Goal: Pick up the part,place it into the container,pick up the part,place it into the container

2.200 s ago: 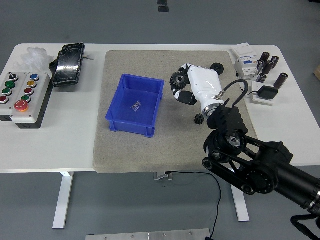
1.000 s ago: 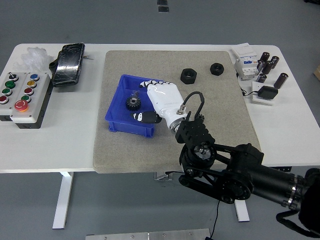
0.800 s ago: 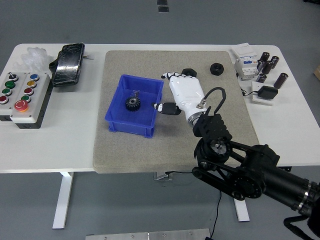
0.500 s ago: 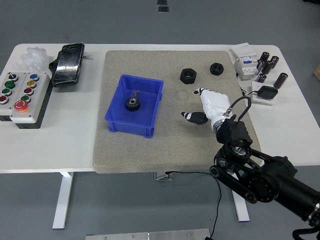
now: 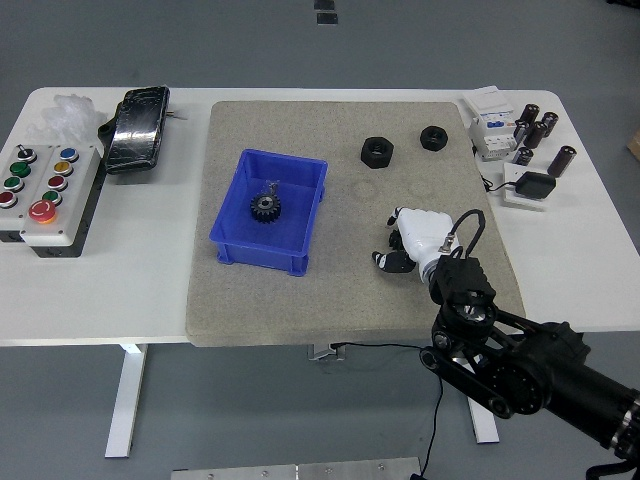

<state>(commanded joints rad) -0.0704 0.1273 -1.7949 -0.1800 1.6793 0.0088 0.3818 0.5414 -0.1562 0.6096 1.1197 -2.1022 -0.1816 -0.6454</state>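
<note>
Now lying in the blue plastic bin [image 5: 270,212], well to the left of the white-shelled right hand [image 5: 415,240]: one black toothed gear [image 5: 265,207], so first placement judged done. Having swung back from the bin, curling down over the spot on the grey felt mat [image 5: 300,290] where the small black pinion was lying, pinion itself partly hidden. Fingers looking bent, but closing on the pinion or not — cannot tell; left hand out of view.

White table [image 5: 150,290], white legs, grey floor [image 5: 60,410]
</note>
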